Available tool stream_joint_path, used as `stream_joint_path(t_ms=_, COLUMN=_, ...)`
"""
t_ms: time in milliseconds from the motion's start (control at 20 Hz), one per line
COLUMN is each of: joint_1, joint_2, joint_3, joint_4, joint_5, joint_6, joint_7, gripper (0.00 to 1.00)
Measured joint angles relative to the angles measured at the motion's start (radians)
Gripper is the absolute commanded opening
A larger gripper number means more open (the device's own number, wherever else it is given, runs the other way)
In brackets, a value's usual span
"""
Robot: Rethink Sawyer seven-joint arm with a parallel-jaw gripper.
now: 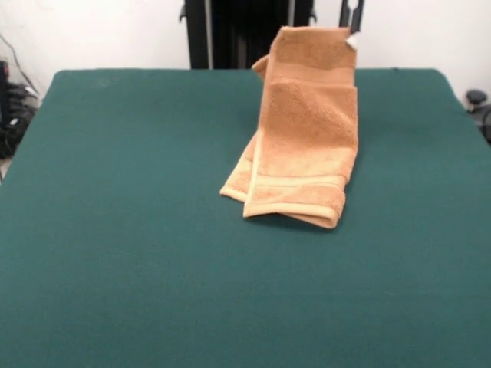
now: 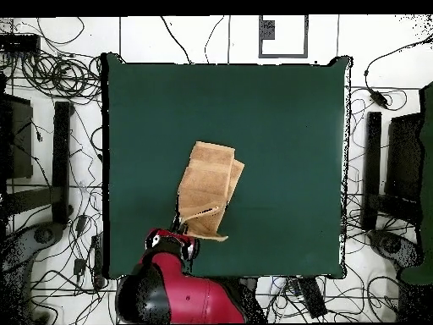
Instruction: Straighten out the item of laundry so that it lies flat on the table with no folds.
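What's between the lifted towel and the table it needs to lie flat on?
Nothing visible. The towel hangs from its top corner near the white tag, its lower hem already resting folded on the green table. The table around it holds no other objects. The arm sits over the table edge beside the towel.

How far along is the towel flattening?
Early. Done: the gripper has one tagged corner of the towel lifted, seen at the top of the front view. In hand: the towel hangs from that corner, doubled over, its lower end resting in folds on the table. Left: all of the spreading. No part lies flat in a single layer yet, and the overhead view shows overlapping layers.
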Motion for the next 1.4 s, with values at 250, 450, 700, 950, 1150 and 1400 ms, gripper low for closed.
stream_joint_path(t_ms=250, joint_1=0.002, joint_2=0.000, joint_3=0.000, joint_4=0.000, joint_5=0.000, joint_6=-0.017, joint_7=0.000, gripper=1.00)
stream_joint_path(t_ms=450, joint_1=0.002, joint_2=0.000, joint_3=0.000, joint_4=0.000, joint_5=0.000, joint_6=-0.018, joint_7=0.000, gripper=1.00)
stream_joint_path(t_ms=700, joint_1=0.005, joint_2=0.000, joint_3=0.000, joint_4=0.000, joint_5=0.000, joint_6=-0.018, joint_7=0.000, gripper=1.00)
stream_joint_path(t_ms=950, joint_1=0.006, joint_2=0.000, joint_3=0.000, joint_4=0.000, joint_5=0.000, joint_6=-0.018, joint_7=0.000, gripper=1.00)
stream_joint_path(t_ms=1150, joint_1=0.021, joint_2=0.000, joint_3=-0.005, joint_4=0.000, joint_5=0.008, joint_6=-0.018, joint_7=0.000, gripper=1.00)
stream_joint_path(t_ms=1400, joint_1=0.044, joint_2=-0.003, joint_3=-0.009, joint_4=0.000, joint_5=0.021, joint_6=-0.015, joint_7=0.000, gripper=1.00)
